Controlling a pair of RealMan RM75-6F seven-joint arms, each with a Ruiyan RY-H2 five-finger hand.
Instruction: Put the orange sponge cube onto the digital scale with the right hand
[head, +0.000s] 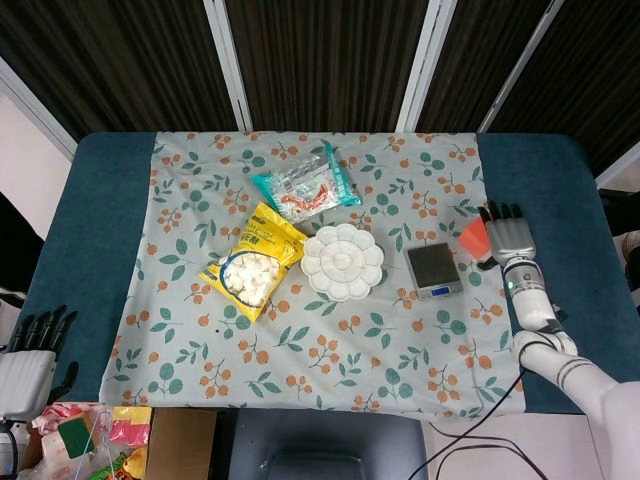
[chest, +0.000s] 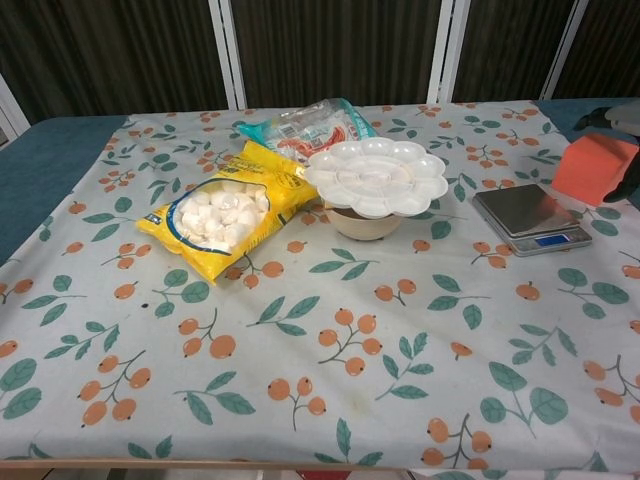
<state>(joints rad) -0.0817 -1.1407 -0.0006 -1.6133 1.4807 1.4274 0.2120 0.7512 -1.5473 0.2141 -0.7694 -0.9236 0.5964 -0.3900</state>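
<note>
- Right hand (head: 509, 236) beside cube (head: 475, 238), right of scale (head: 434, 270); fingers around it, grip not clearly visible.
- Close firmly on opposite faces, lift, carry left, set flat on platform centre.
- Left hand (head: 28, 355) idle, fingers apart.

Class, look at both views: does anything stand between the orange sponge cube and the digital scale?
Nothing visible does. The sponge cube sits against the right hand, just right of the scale, with only bare tablecloth between them.
</note>
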